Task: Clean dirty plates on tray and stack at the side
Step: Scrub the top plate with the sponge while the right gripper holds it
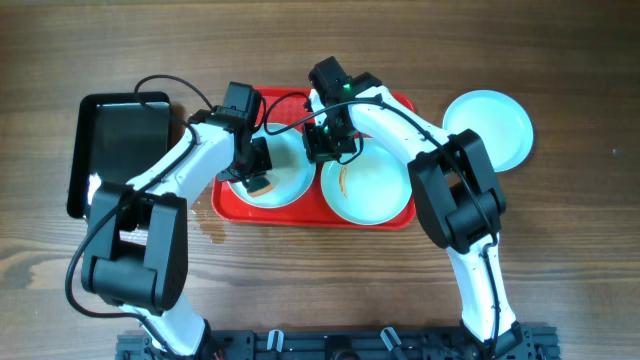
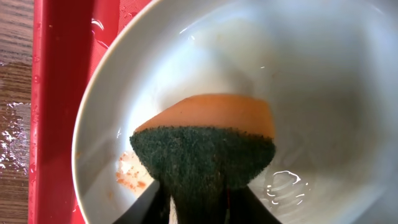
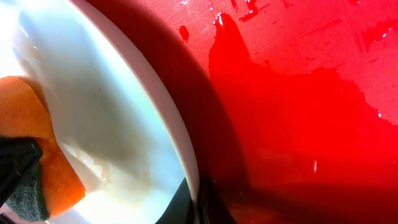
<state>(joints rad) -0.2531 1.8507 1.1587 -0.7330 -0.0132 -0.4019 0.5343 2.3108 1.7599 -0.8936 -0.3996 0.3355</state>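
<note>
Two plates lie on the red tray (image 1: 300, 218). Over the left plate (image 1: 292, 182) my left gripper (image 1: 258, 172) is shut on an orange sponge (image 2: 205, 149) with a dark green scouring face, pressed into the plate (image 2: 323, 81). An orange-brown smear (image 2: 130, 175) shows beside the sponge. My right gripper (image 1: 325, 150) is shut on this plate's right rim; in the right wrist view the rim (image 3: 180, 149) runs between the jaws of that gripper (image 3: 198, 199). The right plate (image 1: 372, 188) carries a thin orange smear (image 1: 343, 180). A third plate (image 1: 495, 125) rests on the table right of the tray.
A glossy black tray (image 1: 120, 140) lies at the left on the wooden table. Water drops sit on the table (image 1: 205, 215) by the red tray's left corner, and the tray floor (image 3: 298, 93) is wet.
</note>
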